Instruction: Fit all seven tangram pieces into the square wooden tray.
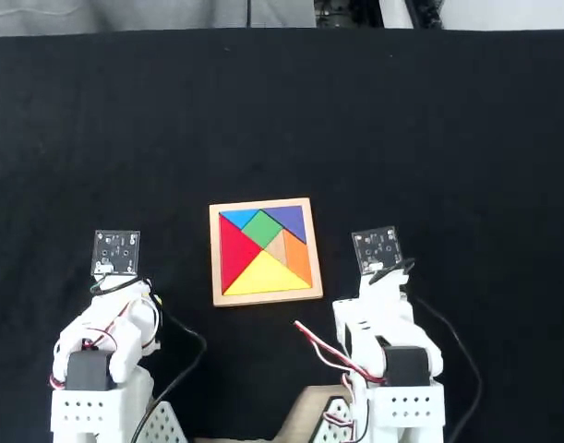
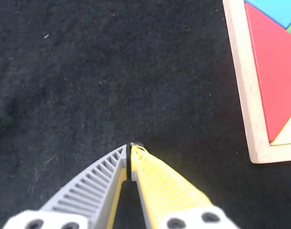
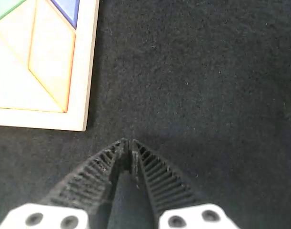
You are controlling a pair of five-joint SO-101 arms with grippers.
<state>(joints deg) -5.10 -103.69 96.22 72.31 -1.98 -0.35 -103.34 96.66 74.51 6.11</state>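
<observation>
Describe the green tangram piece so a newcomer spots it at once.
On the black table, a square wooden tray lies near the middle. Near its far edge sits the green piece, a diamond-set square. It alone is green, wedged between a light blue triangle and a dark blue triangle.

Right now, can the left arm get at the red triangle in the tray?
Probably yes. The left gripper, fingers shut, is over bare cloth beside the tray, and the red triangle lies along that near side. Nothing stands between, though it sits flush in the tray.
</observation>
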